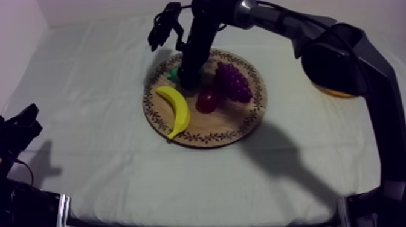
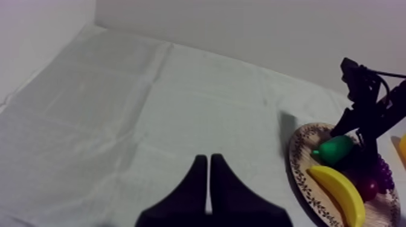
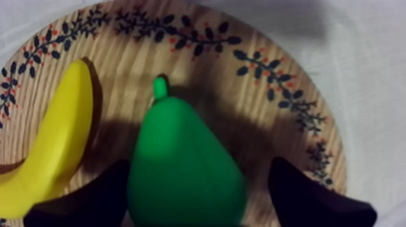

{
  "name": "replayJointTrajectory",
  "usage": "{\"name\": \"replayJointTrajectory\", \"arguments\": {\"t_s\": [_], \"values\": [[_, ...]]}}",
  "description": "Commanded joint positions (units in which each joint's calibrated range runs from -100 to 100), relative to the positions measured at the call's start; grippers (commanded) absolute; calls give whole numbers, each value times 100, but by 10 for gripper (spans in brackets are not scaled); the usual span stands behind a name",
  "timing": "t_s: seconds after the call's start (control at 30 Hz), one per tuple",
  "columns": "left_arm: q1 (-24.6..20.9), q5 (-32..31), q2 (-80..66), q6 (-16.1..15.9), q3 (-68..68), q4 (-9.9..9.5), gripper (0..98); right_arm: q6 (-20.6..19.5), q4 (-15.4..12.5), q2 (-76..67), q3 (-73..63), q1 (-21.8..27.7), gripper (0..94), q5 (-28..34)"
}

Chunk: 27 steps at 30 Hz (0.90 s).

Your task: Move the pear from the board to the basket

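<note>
The green pear [image 1: 175, 73] lies on the round wooden board [image 1: 211, 130] at its far left rim. My right gripper [image 1: 186, 77] reaches straight down onto it. In the right wrist view the pear [image 3: 184, 169] sits between the two black fingers [image 3: 314, 199]: the one on the banana's side touches it, while the other stands a little clear, so the gripper is open around it. My left gripper [image 2: 208, 158] is shut on nothing, low at the table's left edge [image 1: 27, 118]. A sliver of the yellow basket [image 1: 335, 92] shows behind my right arm.
Also on the board are a banana [image 1: 176, 108] close beside the pear, a small red fruit [image 1: 207, 101] and purple grapes [image 1: 234, 81]. The bare cloth [image 1: 90, 78] stretches left of the board. My right arm spans the far right of the table.
</note>
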Motion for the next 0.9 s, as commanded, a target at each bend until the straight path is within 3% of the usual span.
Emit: {"name": "replayJointTrajectory", "arguments": {"t_s": [0.0, 0.4, 0.87], "values": [[-1, -1, 0, 2, 5, 2, 1, -10, 40, 29, -18, -9, 576, 52], [-1, -1, 0, 2, 5, 2, 1, -59, -24, -273, 276, 18, 380, 219], [-1, -1, 0, 2, 5, 2, 1, -102, -242, -3430, 3365, 169, 376, -166]]}}
